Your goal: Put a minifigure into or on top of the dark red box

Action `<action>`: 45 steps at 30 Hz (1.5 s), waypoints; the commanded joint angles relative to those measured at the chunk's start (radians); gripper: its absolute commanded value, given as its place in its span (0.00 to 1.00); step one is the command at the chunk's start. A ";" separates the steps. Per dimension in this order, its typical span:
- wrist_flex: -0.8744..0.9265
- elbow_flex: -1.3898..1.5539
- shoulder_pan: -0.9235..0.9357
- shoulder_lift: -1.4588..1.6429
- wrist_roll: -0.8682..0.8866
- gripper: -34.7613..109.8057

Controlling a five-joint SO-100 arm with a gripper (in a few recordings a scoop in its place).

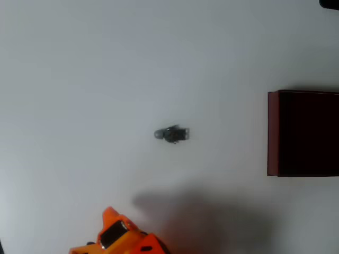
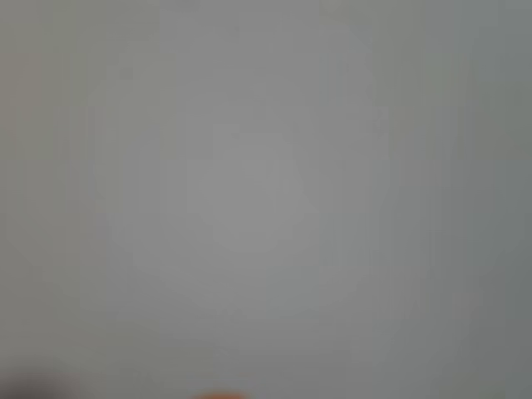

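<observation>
The minifigure (image 1: 171,134), tiny and dark grey with a lighter head, lies on its side near the middle of the white table in the overhead view. The dark red box (image 1: 273,132) stands at the right edge, with a maroon left wall and a nearly black inside, partly cut off by the frame. My orange arm (image 1: 119,237) pokes in at the bottom edge, well below and left of the figure. Its fingers are not clear enough to tell open from shut. The wrist view is a blurred grey surface with a sliver of orange (image 2: 220,396) at the bottom edge.
The arm's broad soft shadow (image 1: 206,217) falls on the table (image 1: 79,79) to the right of the arm. A small dark object (image 1: 329,3) sits at the top right corner. Open white surface lies between the figure and the box.
</observation>
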 commanded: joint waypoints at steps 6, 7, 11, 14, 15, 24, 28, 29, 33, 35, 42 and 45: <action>0.020 0.014 -0.002 0.014 -0.008 0.24; 0.020 0.014 -0.003 0.014 -0.009 0.24; 0.020 0.014 -0.005 0.014 -0.011 0.24; 0.020 0.014 -0.005 0.014 -0.011 0.24; 0.020 0.014 -0.005 0.014 -0.012 0.24; 0.018 0.014 0.080 0.014 0.072 0.24; -0.005 0.015 0.092 0.014 0.083 0.27; -0.020 0.012 0.087 0.014 0.087 0.28; 0.032 -0.084 0.054 0.014 0.083 0.35; 0.048 -0.114 0.069 0.014 0.075 0.36; -0.005 -0.135 0.173 -0.034 0.037 0.40; -0.009 -0.184 0.206 -0.060 -0.005 0.41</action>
